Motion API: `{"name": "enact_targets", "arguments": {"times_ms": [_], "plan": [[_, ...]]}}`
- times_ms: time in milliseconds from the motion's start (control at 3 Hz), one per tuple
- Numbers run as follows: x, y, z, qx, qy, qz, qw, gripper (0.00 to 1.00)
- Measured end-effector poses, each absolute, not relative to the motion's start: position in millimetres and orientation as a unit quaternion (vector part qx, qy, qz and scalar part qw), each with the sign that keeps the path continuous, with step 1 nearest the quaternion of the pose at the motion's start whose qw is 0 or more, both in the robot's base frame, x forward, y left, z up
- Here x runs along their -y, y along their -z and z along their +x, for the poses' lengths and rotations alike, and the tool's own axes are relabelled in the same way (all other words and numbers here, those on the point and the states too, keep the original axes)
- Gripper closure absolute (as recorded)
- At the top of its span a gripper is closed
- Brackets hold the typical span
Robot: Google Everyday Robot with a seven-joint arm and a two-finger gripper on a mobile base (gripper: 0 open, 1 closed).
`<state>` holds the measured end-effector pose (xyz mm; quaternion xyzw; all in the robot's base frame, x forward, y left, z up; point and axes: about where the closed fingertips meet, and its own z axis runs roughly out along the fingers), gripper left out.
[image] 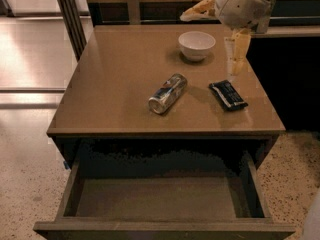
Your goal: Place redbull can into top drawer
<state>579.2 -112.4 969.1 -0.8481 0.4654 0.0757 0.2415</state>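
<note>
My gripper (209,44) sits at the top right of my view. I see a rounded, bulbous wrist shell (242,4) in pale grey-white, smooth and slightly glossy. Two cream-yellow fingers (239,49) come out of it, long, flat and tapering, with mottled lighter patches, standing well apart.

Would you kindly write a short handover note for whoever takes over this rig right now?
Gripper: jaws open, empty, hanging over the table's far right corner, near the bowl and packet.
Can: lying on its side mid-table, not gripped.
Drawer: pulled open, nothing in it.
Done: drawer is open.
Left: grasp the can and set it in the drawer.
</note>
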Motion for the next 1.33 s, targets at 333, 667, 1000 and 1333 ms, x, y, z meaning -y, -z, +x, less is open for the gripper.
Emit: {"name": "enact_targets", "arguments": {"times_ms": [333,667,1000,1333], "plan": [[92.9,-959.7,600.3,-0.409,-0.072,-0.876,0.246,0.00],[76.6,-946.4,618.2,-0.370,-0.081,-0.890,0.256,0.00],[61.4,-919.6,626.2,-0.363,-0.116,-0.889,0.254,0.00],[54.5,-896.3,621.0,-0.375,-0.155,-0.881,0.244,0.00]]}}
